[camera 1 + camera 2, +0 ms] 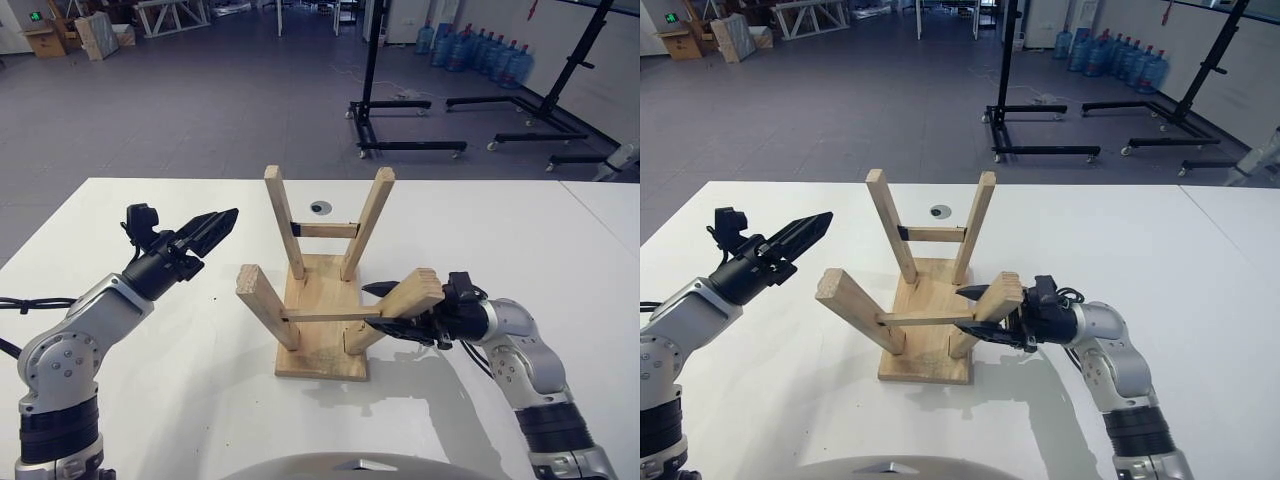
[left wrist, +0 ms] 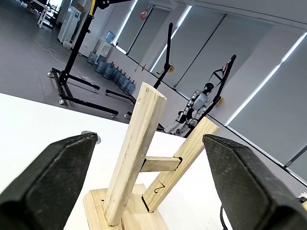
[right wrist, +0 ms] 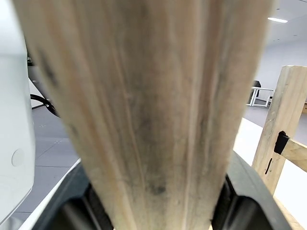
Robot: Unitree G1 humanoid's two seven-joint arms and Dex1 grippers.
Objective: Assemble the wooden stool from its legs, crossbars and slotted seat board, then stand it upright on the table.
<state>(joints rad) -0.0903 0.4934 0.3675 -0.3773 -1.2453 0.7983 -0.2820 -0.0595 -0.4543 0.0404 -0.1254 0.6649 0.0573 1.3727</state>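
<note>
Stool (image 1: 320, 290) sits upside down on the counter (image 1: 520, 230), seat down; light, stiff wood, joints probably loose; right gripper (image 1: 385, 306) clamps the near leg (image 1: 415, 290); left gripper (image 1: 228, 220) hangs spread, empty; grip legs low.

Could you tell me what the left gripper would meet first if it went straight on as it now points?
Probably the far left stool leg, which stands centred between the open fingers of the left gripper in its wrist view; depth is uncertain.
</note>
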